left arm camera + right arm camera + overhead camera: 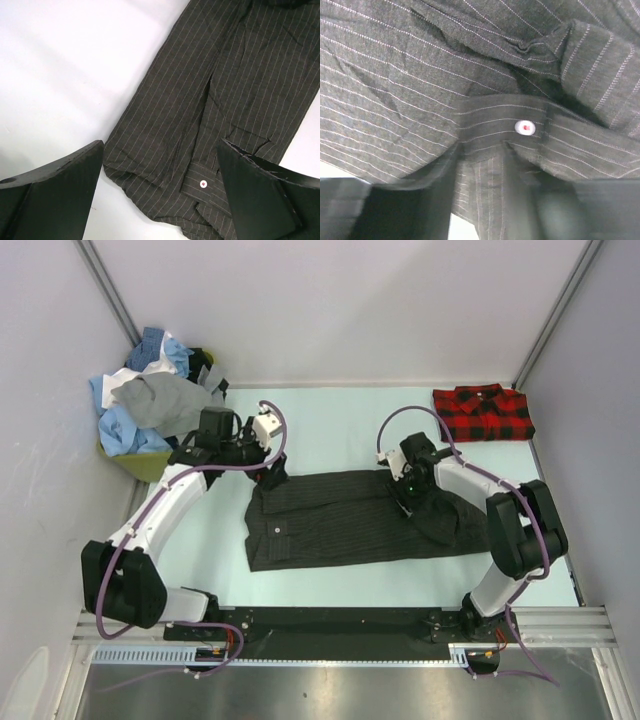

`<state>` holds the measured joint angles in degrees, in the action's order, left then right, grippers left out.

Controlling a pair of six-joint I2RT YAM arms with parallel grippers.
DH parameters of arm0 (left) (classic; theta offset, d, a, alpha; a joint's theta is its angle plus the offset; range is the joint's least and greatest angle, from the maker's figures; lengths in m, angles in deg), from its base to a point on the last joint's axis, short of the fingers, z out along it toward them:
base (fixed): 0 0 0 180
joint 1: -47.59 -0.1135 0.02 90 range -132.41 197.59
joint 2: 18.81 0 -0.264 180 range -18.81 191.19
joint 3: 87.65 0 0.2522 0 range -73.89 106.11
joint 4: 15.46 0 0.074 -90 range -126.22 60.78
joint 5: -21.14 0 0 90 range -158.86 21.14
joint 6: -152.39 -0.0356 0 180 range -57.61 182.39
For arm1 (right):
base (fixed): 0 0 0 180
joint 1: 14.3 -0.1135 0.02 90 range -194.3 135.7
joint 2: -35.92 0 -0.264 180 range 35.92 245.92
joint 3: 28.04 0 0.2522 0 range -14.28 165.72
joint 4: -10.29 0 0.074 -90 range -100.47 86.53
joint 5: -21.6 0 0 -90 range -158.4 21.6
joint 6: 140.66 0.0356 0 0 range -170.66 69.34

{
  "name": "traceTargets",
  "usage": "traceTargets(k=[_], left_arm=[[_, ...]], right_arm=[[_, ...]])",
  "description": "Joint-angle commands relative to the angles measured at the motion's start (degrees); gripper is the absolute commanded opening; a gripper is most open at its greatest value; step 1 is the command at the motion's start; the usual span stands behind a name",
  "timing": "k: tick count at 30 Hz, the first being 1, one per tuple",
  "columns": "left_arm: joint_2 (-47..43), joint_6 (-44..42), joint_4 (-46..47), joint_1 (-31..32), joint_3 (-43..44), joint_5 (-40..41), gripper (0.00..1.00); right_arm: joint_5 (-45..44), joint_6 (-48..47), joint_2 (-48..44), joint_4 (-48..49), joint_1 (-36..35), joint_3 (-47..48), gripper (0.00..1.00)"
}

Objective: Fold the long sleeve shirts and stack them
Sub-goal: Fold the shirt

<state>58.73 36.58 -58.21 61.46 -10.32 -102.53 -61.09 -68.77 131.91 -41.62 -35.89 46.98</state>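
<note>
While the dark charcoal pinstriped cloth shirt lies spread on the pale table, folding is in hand: left gripper hovers, fingers wide apart; right gripper straddles a buttoned cuff, pinch unclear. Next: clamp firmly.

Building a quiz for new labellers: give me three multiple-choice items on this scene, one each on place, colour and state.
1. Where does the plaid shirt lie?
A. far right corner of the table
B. near left corner
C. between the arms

2. What colour is the shirt between the arms?
A. pale blue
B. white
C. dark charcoal, pinstriped

3. How does the left gripper stand?
A. shut on a sleeve
B. open, holding nothing
C. out of view

1 A: it lies folded at the far right.
2 C: both wrist views show pinstriped charcoal cloth.
3 B: its fingers stand wide apart over the cuff.
</note>
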Motion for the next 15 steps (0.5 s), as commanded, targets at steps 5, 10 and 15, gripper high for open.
traceTargets(k=[5, 10, 15], left_arm=[[-4.4, 0.0, 1.1, -0.2, -1.3, 0.4, 0.99], [-5.8, -0.8, 0.6, -0.2, -0.6, -2.0, 1.0], [-6.0, 1.7, 1.2, -0.2, 1.7, -8.1, 1.0]], right_arm=[[-1.3, -0.2, -2.5, 1.6, 0.0, 0.2, 0.02], [7.3, -2.2, -12.3, -5.7, 5.4, 5.7, 0.0], [16.8, 1.8, -26.2, -5.4, 13.7, 7.4, 0.0]])
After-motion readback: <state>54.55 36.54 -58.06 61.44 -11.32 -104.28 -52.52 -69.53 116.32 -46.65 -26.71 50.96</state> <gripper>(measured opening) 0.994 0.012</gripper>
